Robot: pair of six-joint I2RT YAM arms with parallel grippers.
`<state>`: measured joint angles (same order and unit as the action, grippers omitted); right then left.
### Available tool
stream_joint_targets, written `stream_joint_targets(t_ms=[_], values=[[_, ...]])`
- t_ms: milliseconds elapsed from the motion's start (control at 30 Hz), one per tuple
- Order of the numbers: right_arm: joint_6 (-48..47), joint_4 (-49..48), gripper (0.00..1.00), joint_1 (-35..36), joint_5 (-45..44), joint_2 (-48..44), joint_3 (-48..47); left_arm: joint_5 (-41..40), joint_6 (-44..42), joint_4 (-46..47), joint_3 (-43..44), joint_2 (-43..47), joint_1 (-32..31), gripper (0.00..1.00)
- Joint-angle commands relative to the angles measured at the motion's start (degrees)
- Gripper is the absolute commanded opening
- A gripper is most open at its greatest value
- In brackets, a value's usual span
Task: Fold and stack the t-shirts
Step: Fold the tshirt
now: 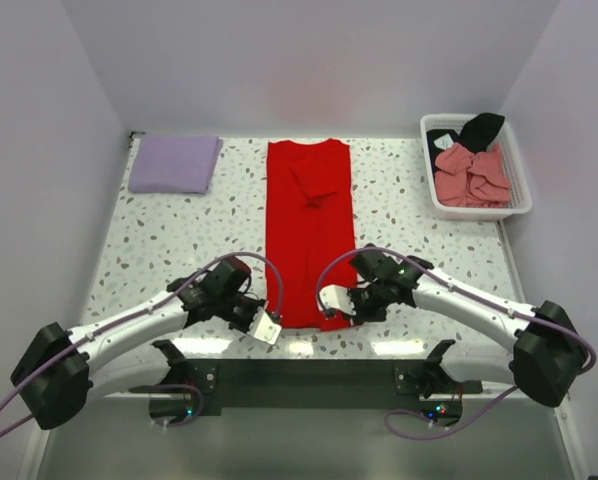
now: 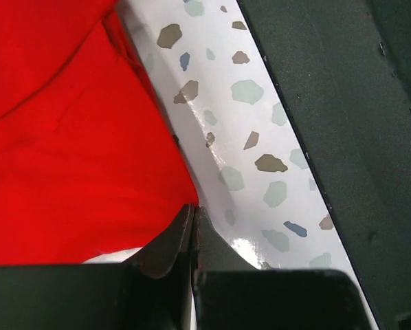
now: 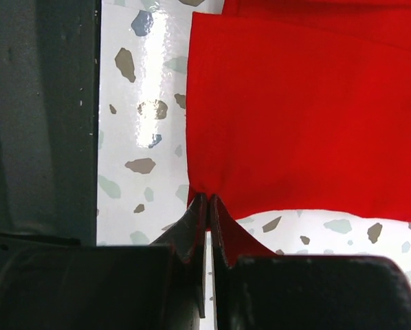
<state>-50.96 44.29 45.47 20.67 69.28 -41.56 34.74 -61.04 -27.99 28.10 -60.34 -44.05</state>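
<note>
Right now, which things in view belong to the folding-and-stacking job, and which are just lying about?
Job: long bright red cloth t-shirt; folded pale lavender shirt; crumpled salmon-pink shirt; black shirt.
Lying about: white slatted plastic basket holding those last two; speckled terrazzo tabletop.

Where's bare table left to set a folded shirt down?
Bare table between red shirt and basket; narrower strip between lavender shirt and red shirt. Crowded: near edge, where left fingers and right fingers pinch the red shirt's hem corners.
</note>
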Motion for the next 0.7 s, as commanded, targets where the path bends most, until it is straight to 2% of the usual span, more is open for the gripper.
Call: stream_joint_targets(t_ms=[0,133,233,333,667], values=[[1.9,3.2,0.00,-1.5,1.3,-0.5,-5.6,-0.2,-0.2,-3.3,5.3,1.5,1.1,0.00],[-1.2,6.1,0.00,-3.0,2.4,3.0,-12.5,1.2,-1.3,-3.7,10.8,-2.1,6.8,0.00],[-4.4,7.3,0.00,-5.7,3.3,6.1,-16.4,2.3,-1.6,-1.7,15.2,-7.8,10.5,0.00],[-8.4,8.7,0.00,-11.0,4.4,10.7,-21.0,2.9,-2.7,0.3,19.8,-12.2,13.2,0.00],[-19.7,11.8,0.00,-20.0,5.9,29.1,-40.2,3.5,-5.5,6.2,32.7,-27.9,20.9,0.00]])
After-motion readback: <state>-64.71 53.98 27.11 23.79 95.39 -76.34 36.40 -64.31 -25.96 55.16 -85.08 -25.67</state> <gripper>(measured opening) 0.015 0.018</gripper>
